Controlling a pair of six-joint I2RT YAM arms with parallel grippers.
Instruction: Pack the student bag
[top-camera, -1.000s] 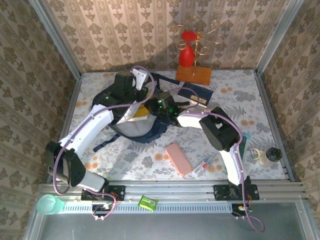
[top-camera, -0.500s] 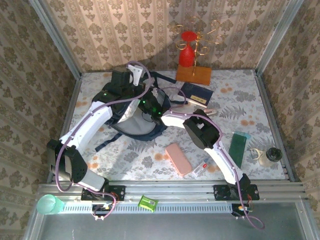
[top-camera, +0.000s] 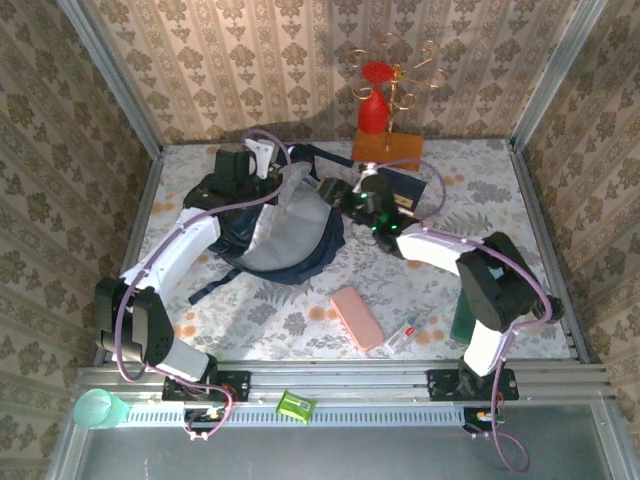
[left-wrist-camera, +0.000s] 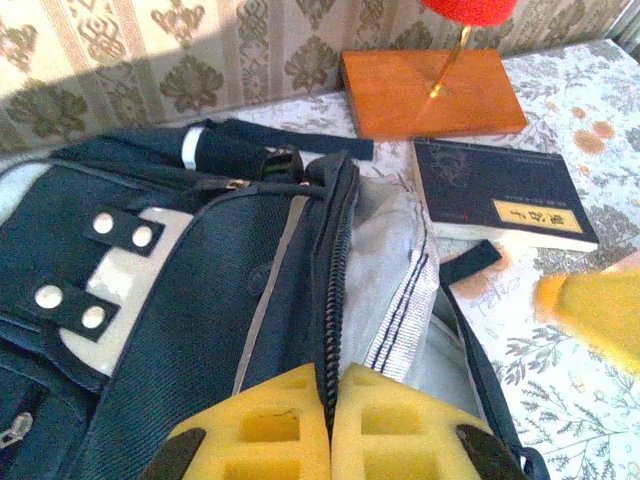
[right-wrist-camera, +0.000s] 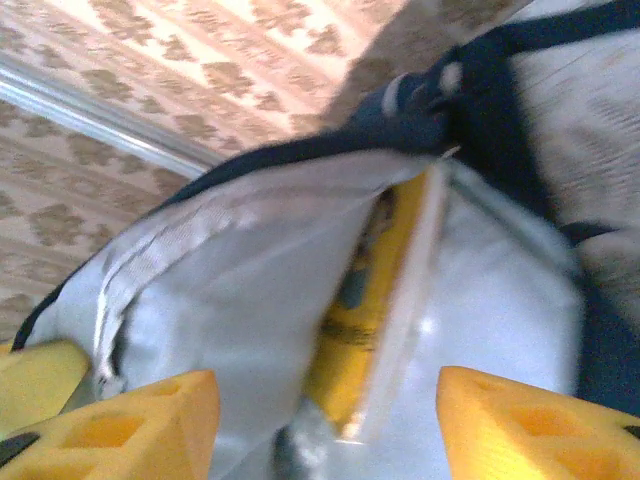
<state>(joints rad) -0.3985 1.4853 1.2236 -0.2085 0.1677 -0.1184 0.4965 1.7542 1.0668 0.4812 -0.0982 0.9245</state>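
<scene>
- The large dark navy fabric student bag (top-camera: 285, 240), with a grey-white front patch, is lying left of centre on the flower-patterned desk (top-camera: 300, 320). Its zipped mouth is gaping toward the right and its pale lining is showing.
- It is looking soft and floppy: the cloth is sagging and folding, so it is likely giving way wherever it is pushed rather than standing firm. It is probably light, and neither slippery nor fragile. The firmest places to take hold are looking like the zipper rim or the top handle, not the loose panels.
- The left pincer (left-wrist-camera: 330, 425) is pressing its yellow pads together on the zipper rim of the student bag's mouth, with almost no gap between them. It seems to be lifting that rim so the mouth is staying open.
- The right pincer (right-wrist-camera: 330, 420) is hanging at the mouth with its pads well apart, gripping nothing. Between them the pale lining is showing, and a flat yellow item (right-wrist-camera: 370, 290) is already sitting inside.
- Further right, a dark blue book with a yellow label (left-wrist-camera: 505, 190) is lying on the desk just beside the student bag, waiting to be packed.
</scene>
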